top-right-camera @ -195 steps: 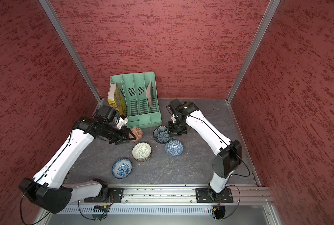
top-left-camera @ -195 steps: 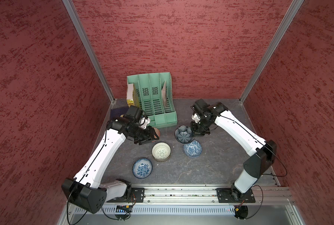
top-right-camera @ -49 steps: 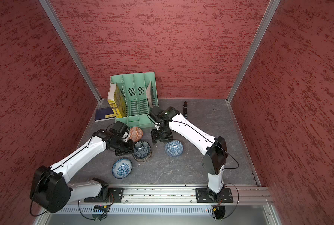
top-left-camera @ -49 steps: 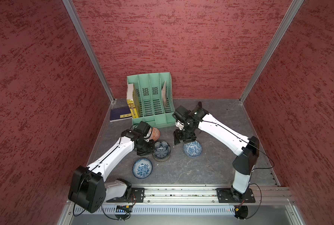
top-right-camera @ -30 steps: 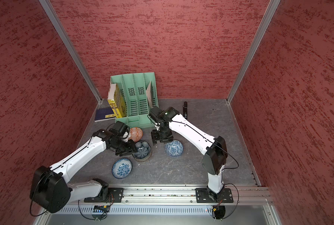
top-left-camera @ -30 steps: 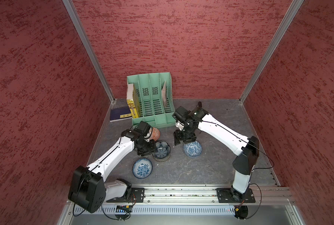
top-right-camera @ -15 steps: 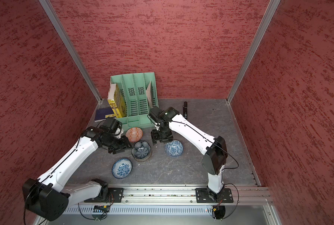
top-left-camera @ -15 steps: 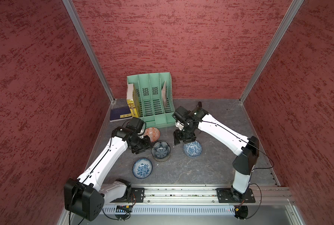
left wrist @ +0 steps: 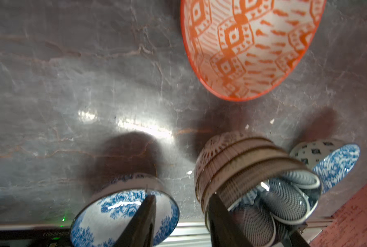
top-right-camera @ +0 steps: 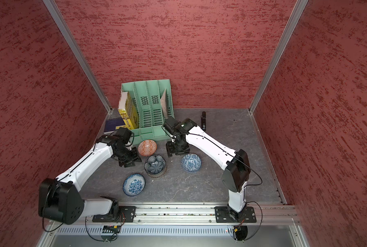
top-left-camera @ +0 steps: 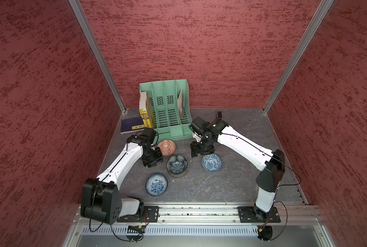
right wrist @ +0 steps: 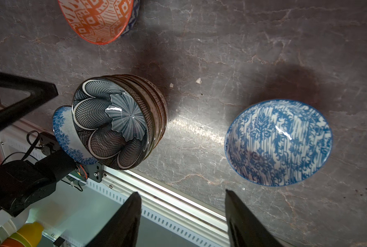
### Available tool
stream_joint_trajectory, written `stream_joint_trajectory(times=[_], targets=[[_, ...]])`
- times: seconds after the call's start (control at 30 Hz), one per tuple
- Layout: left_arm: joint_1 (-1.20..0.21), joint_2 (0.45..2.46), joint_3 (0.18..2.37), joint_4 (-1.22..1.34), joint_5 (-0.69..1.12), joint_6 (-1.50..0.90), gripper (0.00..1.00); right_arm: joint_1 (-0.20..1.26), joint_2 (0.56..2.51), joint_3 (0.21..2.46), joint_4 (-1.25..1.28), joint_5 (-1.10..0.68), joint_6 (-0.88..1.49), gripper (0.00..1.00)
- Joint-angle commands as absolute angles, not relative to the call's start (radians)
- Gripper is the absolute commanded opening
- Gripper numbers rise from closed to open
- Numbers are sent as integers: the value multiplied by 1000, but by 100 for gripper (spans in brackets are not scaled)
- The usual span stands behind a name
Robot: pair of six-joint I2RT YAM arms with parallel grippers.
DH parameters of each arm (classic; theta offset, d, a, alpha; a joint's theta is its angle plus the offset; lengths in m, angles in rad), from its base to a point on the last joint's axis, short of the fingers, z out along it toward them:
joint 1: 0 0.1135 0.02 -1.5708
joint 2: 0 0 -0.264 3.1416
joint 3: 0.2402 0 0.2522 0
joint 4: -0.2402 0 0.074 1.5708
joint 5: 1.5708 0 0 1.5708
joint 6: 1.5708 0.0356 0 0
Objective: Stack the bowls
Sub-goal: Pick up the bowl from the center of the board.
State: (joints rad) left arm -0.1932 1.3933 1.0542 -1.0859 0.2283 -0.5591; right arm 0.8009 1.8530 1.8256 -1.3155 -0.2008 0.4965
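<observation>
mik: Since a few seconds back, the dark petal bowl (top-left-camera: 176,164) has gone from the right claw (right wrist: 182,192) onto the top of the pile (top-left-camera: 176,175) in the middle of the table (top-left-camera: 231,181). The left arm also backed off the pile in the last second.

jo: nice. where's the left claw (left wrist: 182,197) sitting now?

mik: Low over the table, near both the orange bowl (top-left-camera: 166,147) and the pile, and not touching either as far as I can see. Its fingers are partway apart with nothing between them.

jo: and the right one?

mik: Spread wide and empty too. It hangs just beside the blue flowery bowl (top-left-camera: 211,163), on the side toward the green file rack (top-left-camera: 167,119).

jo: which bowls are off the pile?

mik: Three, all upright and apart from each other. The orange one is near the rack, the flowery blue one is to the right of the pile, and the other blue-and-white bowl (top-left-camera: 156,184) is in front of the pile. The left wrist view shows striped and dotted rims nested under the petal bowl, but I can't count them for sure.
</observation>
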Motion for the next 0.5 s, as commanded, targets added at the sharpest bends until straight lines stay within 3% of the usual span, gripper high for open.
stream_joint_trajectory(times=[0.0,0.2,0.47], targets=[[-165,1481,1120,-1000,205,-526,39,792,1807,1801,-1280,-169,488,65],[-111,1589,1165,-952,180,-503,32,793,1793,1779,-1279,-161,487,65],[-71,1699,1158,-844,198,-481,30,791,1792,1778,-1283,-177,490,65]])
